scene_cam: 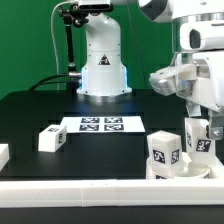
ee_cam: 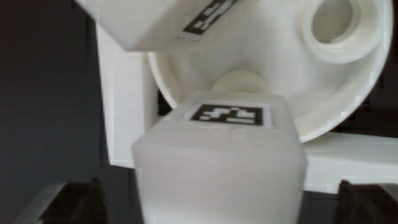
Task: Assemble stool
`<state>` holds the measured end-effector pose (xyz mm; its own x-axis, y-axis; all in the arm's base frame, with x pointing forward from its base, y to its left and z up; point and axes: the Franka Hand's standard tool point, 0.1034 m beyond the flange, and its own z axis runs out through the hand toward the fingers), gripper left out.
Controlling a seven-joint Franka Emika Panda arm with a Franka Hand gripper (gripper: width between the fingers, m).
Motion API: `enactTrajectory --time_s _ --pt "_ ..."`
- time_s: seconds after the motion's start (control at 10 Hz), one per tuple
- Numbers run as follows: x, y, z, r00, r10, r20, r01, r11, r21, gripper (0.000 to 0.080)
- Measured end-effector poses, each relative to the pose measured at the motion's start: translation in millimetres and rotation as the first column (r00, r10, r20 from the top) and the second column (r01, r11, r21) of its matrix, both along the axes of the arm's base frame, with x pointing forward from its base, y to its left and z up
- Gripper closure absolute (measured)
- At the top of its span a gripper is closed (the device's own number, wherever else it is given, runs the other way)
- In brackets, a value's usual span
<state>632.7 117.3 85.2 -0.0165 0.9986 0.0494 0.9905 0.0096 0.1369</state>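
The round white seat (scene_cam: pixel 172 168) lies at the front of the exterior view's right, against the white rail. One tagged leg (scene_cam: pixel 165 150) stands in it. A second tagged leg (scene_cam: pixel 198 141) stands on the seat between my gripper's (scene_cam: pixel 197 133) fingers. In the wrist view this leg (ee_cam: pixel 222 150) fills the middle and its far end meets the seat (ee_cam: pixel 267 70). My gripper (ee_cam: pixel 217 205) is open: the dark fingers (ee_cam: pixel 71 205) stand on either side of the leg with a gap. The other mounted leg (ee_cam: pixel 178 25) shows beyond. A third leg (scene_cam: pixel 52 138) lies loose on the exterior view's left.
The marker board (scene_cam: pixel 100 125) lies flat mid-table in front of the robot base (scene_cam: pixel 102 70). Another white piece (scene_cam: pixel 3 155) sits at the exterior view's left edge. A white rail (scene_cam: pixel 80 188) runs along the front edge; a rail also shows in the wrist view (ee_cam: pixel 121 100).
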Motion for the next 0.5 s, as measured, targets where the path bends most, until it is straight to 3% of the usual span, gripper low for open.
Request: enactTrajectory --time_s 0.2,0.5 --pt "-0.4 -1.7 -1.7 1.0 -0.003 -0.003 0.003 1.0 0.0 0.0422" --pt "-2.0 -2.6 -3.0 1.0 -0.004 -0.01 0.004 1.0 -0.002 0.0446"
